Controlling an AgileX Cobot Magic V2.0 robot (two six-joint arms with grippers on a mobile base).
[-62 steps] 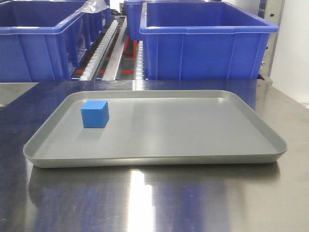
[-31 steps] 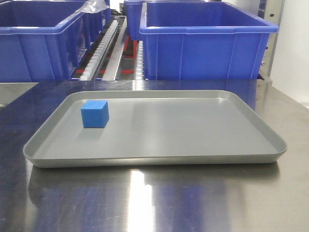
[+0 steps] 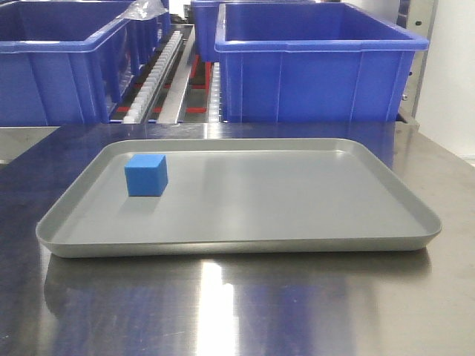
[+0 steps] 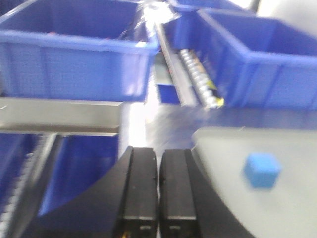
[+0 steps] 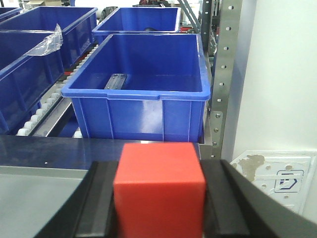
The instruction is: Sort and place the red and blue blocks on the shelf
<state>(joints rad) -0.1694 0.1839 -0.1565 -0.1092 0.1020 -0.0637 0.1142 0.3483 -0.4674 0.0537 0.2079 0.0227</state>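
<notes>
My right hand (image 5: 159, 208) pinches the red block (image 5: 159, 183) by two opposite flat faces, facing the far blue bin (image 5: 138, 92) on the shelf (image 5: 227, 74). My left hand (image 4: 158, 181) is pressed together with nothing in it, beside the left edge of the grey tray (image 3: 237, 245). The blue block (image 3: 146, 175) sits on the tray's left side, on the steel counter (image 3: 223, 311). I judge both cubes light, rigid and matte, so a centred squeeze on parallel faces should hold without slipping.

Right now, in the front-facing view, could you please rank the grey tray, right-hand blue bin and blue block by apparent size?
Largest: grey tray, though nearest the camera.
Next: right-hand blue bin.
Smallest: blue block.
</notes>
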